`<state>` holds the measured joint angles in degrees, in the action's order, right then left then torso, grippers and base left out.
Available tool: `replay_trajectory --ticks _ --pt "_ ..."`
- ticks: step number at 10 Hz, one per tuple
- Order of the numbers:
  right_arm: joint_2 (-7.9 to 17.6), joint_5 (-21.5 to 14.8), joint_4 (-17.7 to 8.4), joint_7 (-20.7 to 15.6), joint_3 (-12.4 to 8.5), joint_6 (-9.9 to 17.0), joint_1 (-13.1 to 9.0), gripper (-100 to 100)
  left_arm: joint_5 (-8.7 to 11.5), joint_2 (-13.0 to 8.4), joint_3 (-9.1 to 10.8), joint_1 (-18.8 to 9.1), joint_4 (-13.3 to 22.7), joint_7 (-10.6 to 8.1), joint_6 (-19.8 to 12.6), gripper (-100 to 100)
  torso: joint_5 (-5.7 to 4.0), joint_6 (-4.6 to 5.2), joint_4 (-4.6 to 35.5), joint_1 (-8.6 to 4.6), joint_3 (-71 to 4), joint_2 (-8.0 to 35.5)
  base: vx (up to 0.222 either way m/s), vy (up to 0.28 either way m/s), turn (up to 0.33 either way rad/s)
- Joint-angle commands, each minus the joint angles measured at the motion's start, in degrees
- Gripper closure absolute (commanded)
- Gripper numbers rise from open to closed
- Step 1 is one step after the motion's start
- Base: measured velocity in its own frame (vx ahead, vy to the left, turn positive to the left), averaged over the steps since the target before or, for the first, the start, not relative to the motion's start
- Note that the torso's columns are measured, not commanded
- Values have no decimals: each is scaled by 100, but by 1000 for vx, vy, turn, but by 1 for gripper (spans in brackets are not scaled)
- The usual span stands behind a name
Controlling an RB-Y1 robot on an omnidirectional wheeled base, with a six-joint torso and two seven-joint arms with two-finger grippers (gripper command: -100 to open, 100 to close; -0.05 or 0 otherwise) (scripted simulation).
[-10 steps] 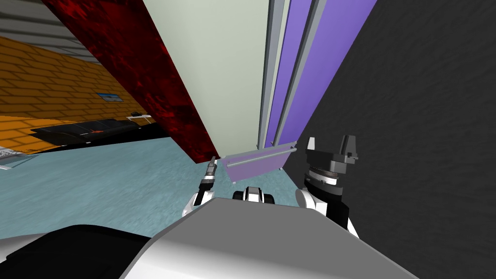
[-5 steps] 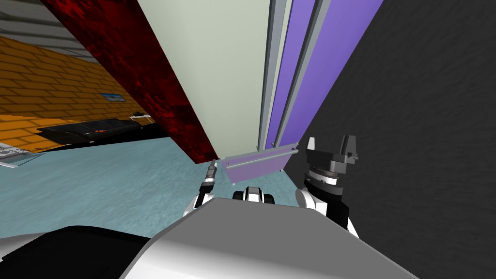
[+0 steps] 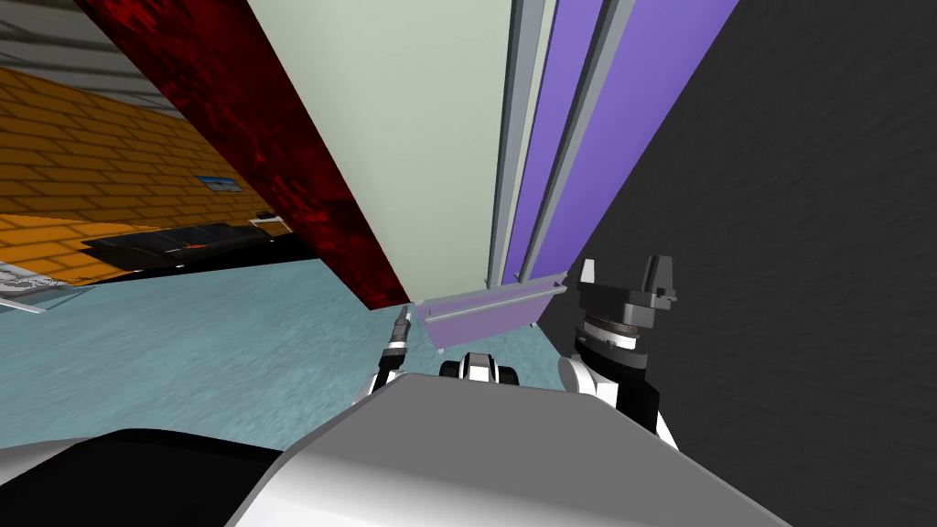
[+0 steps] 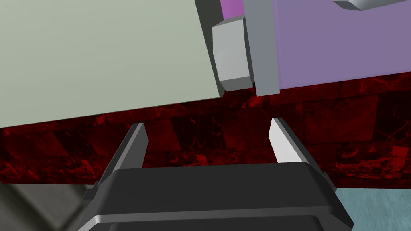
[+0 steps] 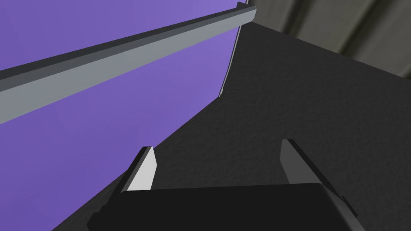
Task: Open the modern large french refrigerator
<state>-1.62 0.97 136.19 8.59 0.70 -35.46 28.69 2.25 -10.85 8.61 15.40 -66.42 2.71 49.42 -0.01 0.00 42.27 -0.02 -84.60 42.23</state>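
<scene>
Left end effector (image 4: pixel 206 124) has its fingers spread and empty. It faces a red wall (image 4: pixel 241 132), near the low corner of the fridge (image 3: pixel 586 137), where a grey handle end (image 4: pixel 230 52) juts out. Right end effector (image 5: pixel 216 145) is also spread and grips nothing. It sits between the purple door (image 5: pixel 80 132) and a dark wall (image 5: pixel 301 92), beside a long handle (image 5: pixel 120 64). The fridge stands straight ahead, its top cut off and its inside hidden behind the purple fronts.
</scene>
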Motion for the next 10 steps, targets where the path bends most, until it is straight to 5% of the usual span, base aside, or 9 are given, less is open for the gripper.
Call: replay_trajectory --ticks 1,7,10 --pt "0 0 0 0 0 0 0 0 -3 73 35 -78 475 -30 142 -100 0 0 1 2 3 5 50 -18 21" --pt "0 0 0 0 0 0 0 0 -11 456 126 -309 1545 -98 512 -100 0 0 0 2 1 2 62 -17 25" --pt "0 0 0 0 0 0 -1 0 -12 568 139 -344 1717 -109 568 -100 1 0 4 3 9 15 29 -9 10"
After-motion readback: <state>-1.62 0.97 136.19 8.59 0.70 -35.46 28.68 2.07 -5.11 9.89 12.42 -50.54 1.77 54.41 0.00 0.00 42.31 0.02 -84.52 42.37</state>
